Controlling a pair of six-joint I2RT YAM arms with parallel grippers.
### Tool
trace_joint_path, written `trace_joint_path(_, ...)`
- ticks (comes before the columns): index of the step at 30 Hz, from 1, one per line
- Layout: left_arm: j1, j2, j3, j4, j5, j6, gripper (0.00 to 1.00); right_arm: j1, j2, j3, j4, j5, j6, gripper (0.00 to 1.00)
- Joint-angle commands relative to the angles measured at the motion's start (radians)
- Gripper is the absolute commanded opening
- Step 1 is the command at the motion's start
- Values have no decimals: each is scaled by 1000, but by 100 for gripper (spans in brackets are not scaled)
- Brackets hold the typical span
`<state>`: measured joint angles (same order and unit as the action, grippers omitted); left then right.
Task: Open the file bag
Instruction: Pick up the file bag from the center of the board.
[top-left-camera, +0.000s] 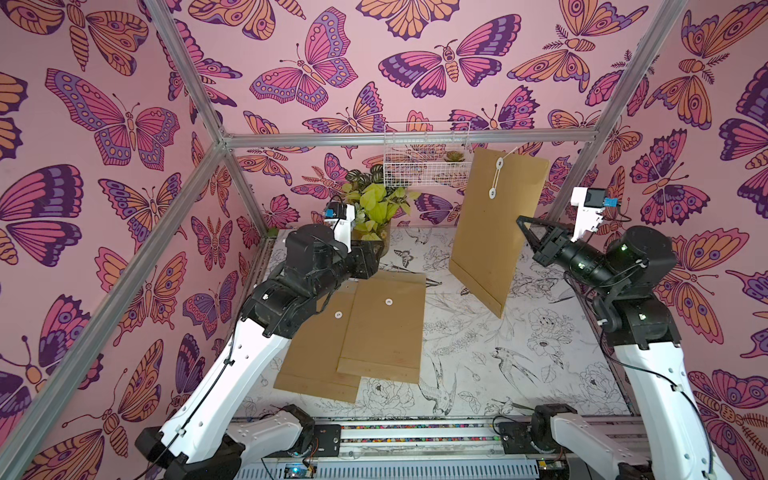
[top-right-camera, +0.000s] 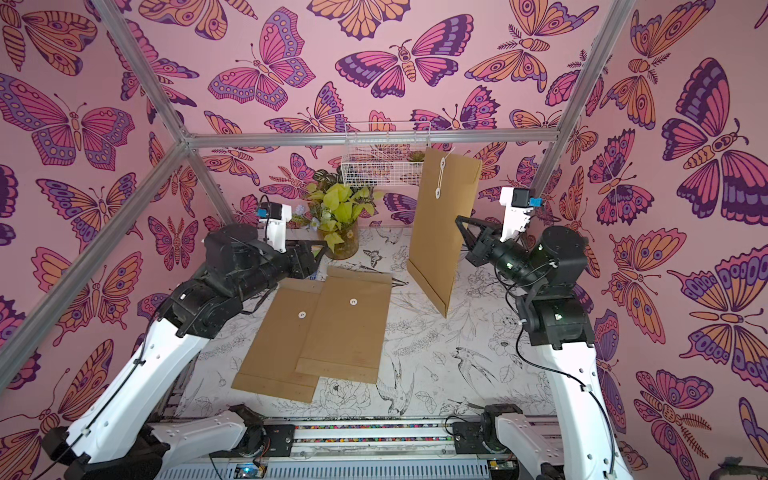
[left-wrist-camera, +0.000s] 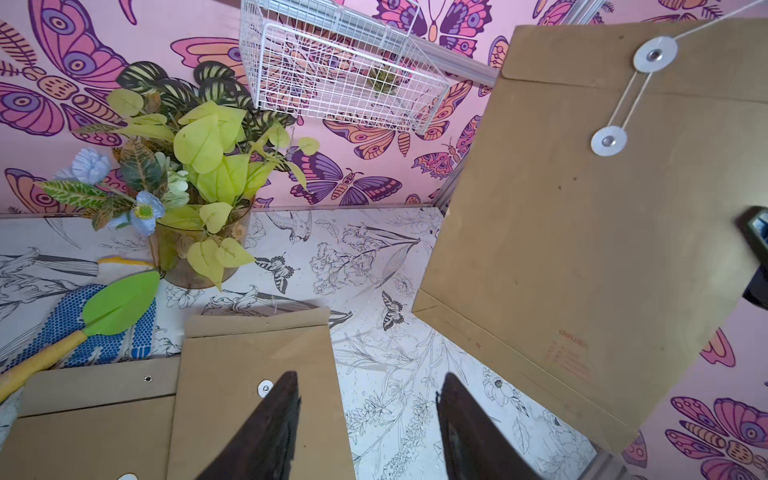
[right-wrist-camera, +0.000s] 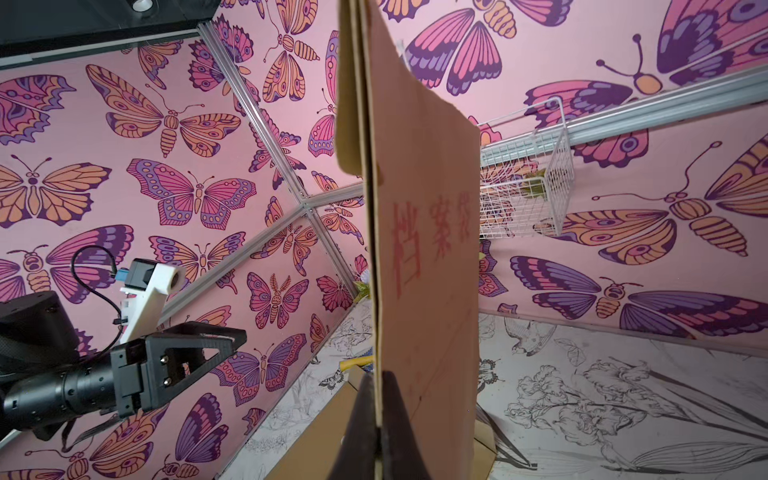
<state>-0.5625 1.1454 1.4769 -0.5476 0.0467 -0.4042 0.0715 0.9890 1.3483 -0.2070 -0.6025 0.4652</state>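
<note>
A brown paper file bag (top-left-camera: 494, 241) (top-right-camera: 444, 232) hangs upright above the table in both top views. My right gripper (top-left-camera: 520, 219) (right-wrist-camera: 376, 376) is shut on its side edge. A white string (left-wrist-camera: 627, 99) runs between two white discs near the bag's top, and the flap lies flat. Red printed characters show on the bag's other face (right-wrist-camera: 428, 237). My left gripper (left-wrist-camera: 369, 378) (top-right-camera: 320, 251) is open, empty and high over the table, left of the hanging bag and apart from it.
Two more brown file bags (top-left-camera: 386, 324) (top-left-camera: 316, 357) lie overlapping on the table under my left arm. A potted plant (top-left-camera: 374, 208) stands at the back. A white wire basket (top-left-camera: 424, 162) hangs on the rear rail. A green trowel (left-wrist-camera: 116, 303) rests on a blue glove (left-wrist-camera: 70, 328).
</note>
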Motion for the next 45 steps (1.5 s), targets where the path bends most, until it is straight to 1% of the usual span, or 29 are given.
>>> trace_joint_path(1,8,-44,-35,73,81,24,57,-3,3,43,-21,-52,-57,0)
trace_joint_path(4,27,-59,-37,116,145,13,60,-3,32,84,-18,-149,-38,0)
trace_joint_path(6,63,-57,-27,135,225,-13,64,-4,50,103,19,-216,-9,0)
trace_joint_path(9,137,-38,-11,172,353,-55,68,-4,72,116,80,-284,51,0)
trace_joint_path(12,189,-14,-9,225,468,-44,76,-3,102,143,100,-349,93,0)
trace_joint_path(15,214,14,-17,293,582,-28,82,-2,127,147,189,-421,177,0)
trace_joint_path(17,214,32,-14,306,599,-6,87,4,137,133,287,-469,244,0)
trace_joint_path(19,214,47,-9,309,593,16,90,13,138,126,357,-514,275,0)
trace_joint_path(22,214,61,-4,317,596,30,93,41,135,133,370,-553,265,0)
trace_joint_path(27,214,80,3,344,640,35,98,117,135,140,394,-590,259,0)
trace_joint_path(28,214,81,4,353,652,29,99,128,135,141,389,-591,255,0)
trace_joint_path(30,214,82,3,400,712,-1,100,141,135,140,378,-573,250,0)
trace_joint_path(32,211,76,-4,464,781,-43,97,142,132,137,348,-537,241,0)
trace_joint_path(35,208,52,-25,563,855,-108,86,142,125,148,217,-450,163,0)
trace_joint_path(38,204,17,-44,612,868,-135,75,142,121,154,116,-390,100,0)
trace_joint_path(42,203,-6,-43,624,879,-146,62,143,114,160,28,-342,60,0)
trace_joint_path(45,202,-19,-48,624,886,-146,53,142,86,146,-7,-259,40,0)
